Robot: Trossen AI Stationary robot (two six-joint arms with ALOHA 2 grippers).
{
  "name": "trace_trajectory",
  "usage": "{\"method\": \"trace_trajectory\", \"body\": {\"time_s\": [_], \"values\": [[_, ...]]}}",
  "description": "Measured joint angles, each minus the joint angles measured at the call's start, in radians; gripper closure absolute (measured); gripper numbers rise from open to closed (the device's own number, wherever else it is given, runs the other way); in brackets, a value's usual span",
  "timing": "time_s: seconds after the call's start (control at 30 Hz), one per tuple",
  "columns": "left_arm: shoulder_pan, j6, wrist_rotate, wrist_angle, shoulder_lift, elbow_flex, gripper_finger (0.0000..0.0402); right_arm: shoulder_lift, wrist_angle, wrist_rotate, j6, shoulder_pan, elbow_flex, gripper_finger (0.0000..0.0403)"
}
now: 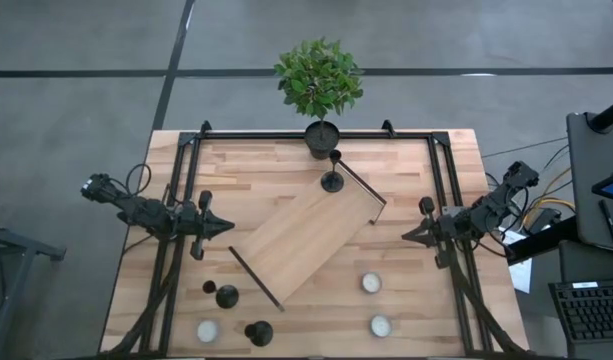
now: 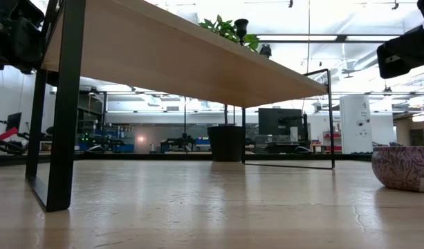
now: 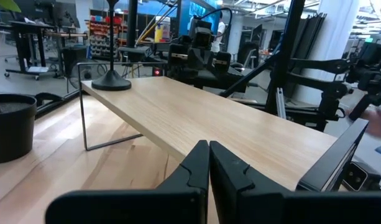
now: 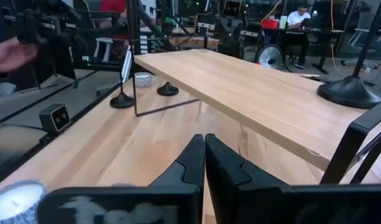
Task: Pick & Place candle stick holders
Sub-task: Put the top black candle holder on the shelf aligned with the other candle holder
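High view, desk: a light wooden desk point(image 1: 406, 170) is seen from above, with a low wooden riser shelf point(image 1: 306, 237) set diagonally at its middle.
High view, candle stick holders: one candle stick holder point(image 1: 332, 180) stands on the far corner of the shelf, near the black pot of the leafy plant point(image 1: 319, 80). Two more candle stick holders point(image 1: 227, 296) point(image 1: 258, 333) stand on the desk at the near left, close together but apart.
High view, candles: small white candles are placed at the near edge, one on the left point(image 1: 207, 330) and two on the right point(image 1: 371, 283) point(image 1: 380, 325).
High view, left pincer: the left pincer point(image 1: 224, 227) is held left of the shelf, fingers pressed together, holding nothing.
High view, right pincer: the right pincer point(image 1: 408, 235) is held right of the shelf, likewise closed and empty.
Low view, shelf: the shelf underside point(image 2: 198, 62) and its black leg point(image 2: 63, 104) are shown, with a patterned candle jar point(image 2: 405, 167) at the right edge.
Left wrist view: the closed fingers point(image 3: 199, 168) are pointed at the shelf; a holder's disc base point(image 3: 111, 83) is seen on its far end.
Right wrist view: the closed fingers point(image 4: 202, 162) face the shelf; a disc base point(image 4: 352, 92) rests on the shelf, and two bases point(image 4: 122, 101) point(image 4: 168, 90) sit on the desk beyond. A person's hand point(image 4: 13, 55) is visible off the desk.
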Motion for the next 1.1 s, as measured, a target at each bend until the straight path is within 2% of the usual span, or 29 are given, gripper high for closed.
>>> {"method": "trace_trajectory", "body": {"time_s": [0.37, 0.43, 0.57, 0.63, 0.8, 0.87, 1.1], "values": [[0.000, -0.005, 0.000, 0.015, 0.000, -0.002, 0.0392, 0.005, 0.000, 0.000, 0.000, 0.000, 0.000, 0.0394], [0.000, -0.072, 0.000, 0.062, 0.001, -0.008, 0.0392, 0.004, 0.001, 0.000, 0.000, 0.000, 0.000, 0.0394], [0.000, -0.313, -0.001, 0.198, -0.001, -0.007, 0.0392, 0.005, 0.001, 0.000, 0.000, 0.000, 0.000, 0.0394], [0.000, -0.368, 0.000, 0.244, -0.001, -0.006, 0.0392, 0.005, 0.001, 0.000, 0.000, 0.000, 0.000, 0.0394], [-0.001, -0.431, 0.120, 0.317, 0.001, 0.010, 0.0392, 0.005, 0.001, 0.000, 0.000, 0.000, 0.000, 0.0394], [-0.004, -0.421, 0.199, 0.362, 0.009, 0.013, 0.0392, 0.005, 0.001, 0.000, 0.000, 0.000, 0.000, 0.0394], [-0.016, -0.390, 0.332, 0.527, 0.094, 0.054, 0.0392, 0.005, 0.001, 0.000, -0.001, 0.000, 0.000, 0.0394]]}}
